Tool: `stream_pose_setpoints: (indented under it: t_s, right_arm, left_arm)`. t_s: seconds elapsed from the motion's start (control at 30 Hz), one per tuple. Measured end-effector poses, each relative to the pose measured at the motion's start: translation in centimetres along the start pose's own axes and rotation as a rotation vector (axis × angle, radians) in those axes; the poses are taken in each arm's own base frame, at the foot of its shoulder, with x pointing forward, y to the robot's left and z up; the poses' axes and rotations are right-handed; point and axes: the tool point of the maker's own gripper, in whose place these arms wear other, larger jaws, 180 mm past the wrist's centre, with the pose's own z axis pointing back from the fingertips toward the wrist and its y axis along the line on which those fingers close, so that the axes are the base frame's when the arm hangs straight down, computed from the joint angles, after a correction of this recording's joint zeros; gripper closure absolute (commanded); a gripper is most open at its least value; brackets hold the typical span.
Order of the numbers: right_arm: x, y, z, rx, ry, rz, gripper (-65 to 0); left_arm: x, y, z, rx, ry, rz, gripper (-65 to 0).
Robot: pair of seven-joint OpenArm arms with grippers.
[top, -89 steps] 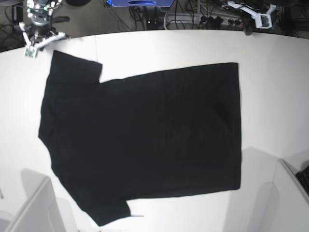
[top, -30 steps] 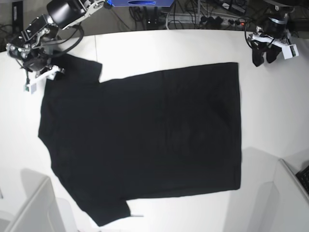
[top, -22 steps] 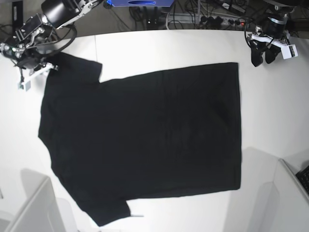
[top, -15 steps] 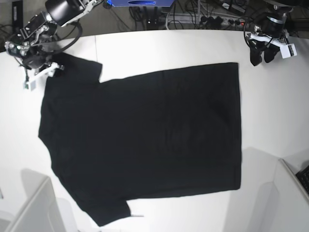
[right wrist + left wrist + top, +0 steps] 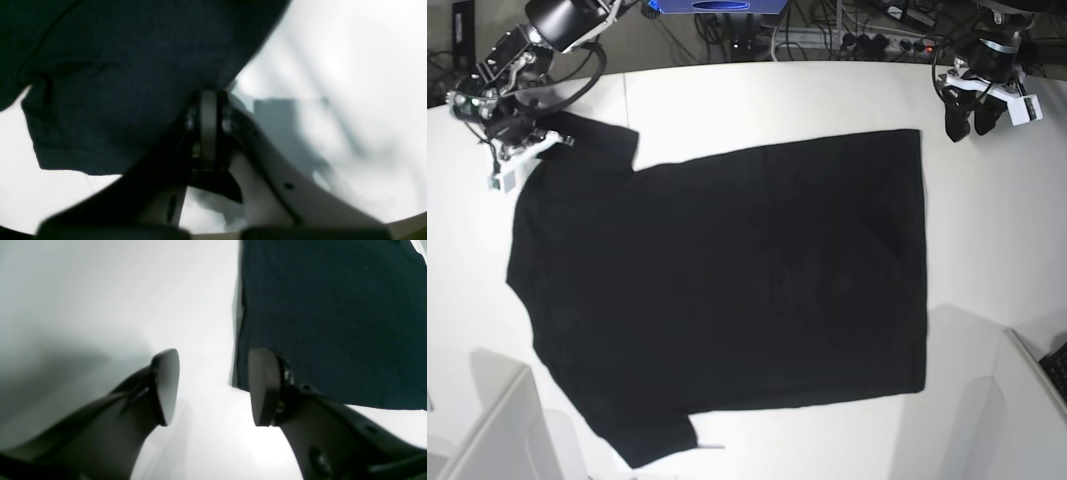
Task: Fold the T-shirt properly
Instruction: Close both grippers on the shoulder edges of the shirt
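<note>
White table [image 5: 757, 90] fills pretty much the whole base view, with the T-shirt [image 5: 727, 290] spread flat across the middle, plain black side up, sleeves toward the left edge and hem toward the right. Near edge of the table has just the lower sleeve and hem corner, nothing folded over yet, so I'd say the task is basically at square one. Further back, the left gripper [image 5: 213, 386] hangs by the far right hem corner with its jaws apart and nothing between them, well above the table. Over at the far left corner the right gripper [image 5: 208, 126] is nearly closed above the upper sleeve, holding nothing. All the folds are left to do.
</note>
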Motion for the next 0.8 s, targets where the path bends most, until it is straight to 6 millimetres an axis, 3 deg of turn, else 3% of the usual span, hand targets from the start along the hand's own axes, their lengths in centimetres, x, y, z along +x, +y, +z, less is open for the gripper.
stream_pose_setpoints:
  t_s: [0.07, 0.17, 0.23, 0.3, 0.43, 0.8]
  right_arm:
    - [0.0, 0.1, 0.0, 0.001, 0.002, 0.002, 0.0]
    - [-0.1, 0.1, 0.0, 0.001, 0.004, 0.003, 0.0]
    - [-0.1, 0.1, 0.0, 0.004, 0.002, 0.003, 0.0]
    - [-0.1, 0.1, 0.0, 0.003, 0.002, 0.003, 0.0]
    - [-0.1, 0.2, 0.0, 0.005, 0.004, 0.004, 0.0]
    - [-0.2, 0.2, 0.0, 0.011, -0.001, 0.001, 0.0]
  left_arm:
    - [-0.3, 0.5, -0.4, 0.01, 0.004, 0.012, -37.0]
    - [-1.2, 1.4, -0.8, 0.031, 0.022, 0.037, -51.0]
    - [-2.2, 1.7, -1.2, 0.038, 0.044, 0.051, -56.9]
    - [-3.6, 1.2, -1.9, 0.024, 0.076, 0.07, -57.8]
    - [-5.4, -2.0, -3.4, -0.061, 0.121, 0.088, -57.8]
    - [-5.5, -4.1, -5.9, -0.124, 0.093, 0.15, -57.8]
